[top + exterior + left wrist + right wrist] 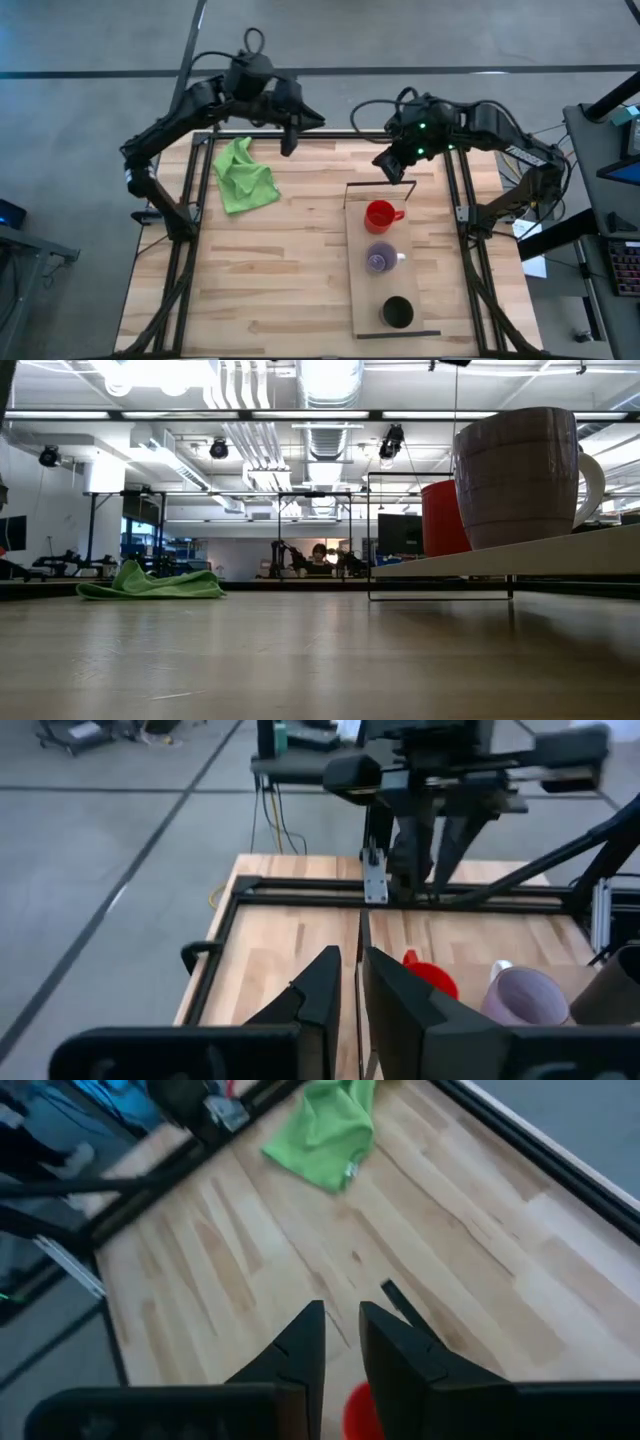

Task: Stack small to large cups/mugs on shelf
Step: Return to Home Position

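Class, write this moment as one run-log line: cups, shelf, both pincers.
red cup, purple cup, black cup: in row on shelf | left pincer: empty, near-shut | right pincer: empty, above red cup

A bright red cup, a purple cup, a seemingly black cup, a green cloth.

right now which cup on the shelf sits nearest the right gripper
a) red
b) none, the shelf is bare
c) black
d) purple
a: in the high view the red cup stands at the end of the shelf just below the right gripper, with the purple cup in the middle and the black cup at the far end.
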You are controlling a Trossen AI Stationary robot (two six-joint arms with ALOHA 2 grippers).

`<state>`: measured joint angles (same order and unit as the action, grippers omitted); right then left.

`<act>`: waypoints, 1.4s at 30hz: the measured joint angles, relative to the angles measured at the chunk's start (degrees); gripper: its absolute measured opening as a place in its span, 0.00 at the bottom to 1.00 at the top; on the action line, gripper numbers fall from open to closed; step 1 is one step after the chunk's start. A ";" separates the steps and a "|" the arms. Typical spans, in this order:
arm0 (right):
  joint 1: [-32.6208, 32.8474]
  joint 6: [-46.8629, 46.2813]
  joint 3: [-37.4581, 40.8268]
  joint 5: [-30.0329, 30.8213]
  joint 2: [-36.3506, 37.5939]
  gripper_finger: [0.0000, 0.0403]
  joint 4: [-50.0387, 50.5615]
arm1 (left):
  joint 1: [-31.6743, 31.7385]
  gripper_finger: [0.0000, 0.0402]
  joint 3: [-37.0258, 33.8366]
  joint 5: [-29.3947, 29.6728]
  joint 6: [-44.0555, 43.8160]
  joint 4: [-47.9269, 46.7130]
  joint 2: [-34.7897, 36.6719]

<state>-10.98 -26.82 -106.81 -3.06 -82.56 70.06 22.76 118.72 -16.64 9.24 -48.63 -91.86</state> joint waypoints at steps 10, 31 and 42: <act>0.97 -0.74 -5.47 -1.86 0.09 0.16 0.06 | -0.65 0.08 -0.16 -0.02 0.02 -1.76 7.79; 8.62 5.10 -4.28 -4.91 12.95 0.16 -0.13 | -1.50 0.08 -1.27 -0.16 -13.89 -12.01 16.59; 8.98 6.25 10.01 -4.86 25.19 0.16 -5.71 | -2.03 0.08 -8.15 -0.28 -13.44 -11.83 22.75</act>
<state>-2.00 -20.57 -96.80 -7.92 -57.38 64.35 20.74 110.57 -16.92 -4.20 -60.46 -69.11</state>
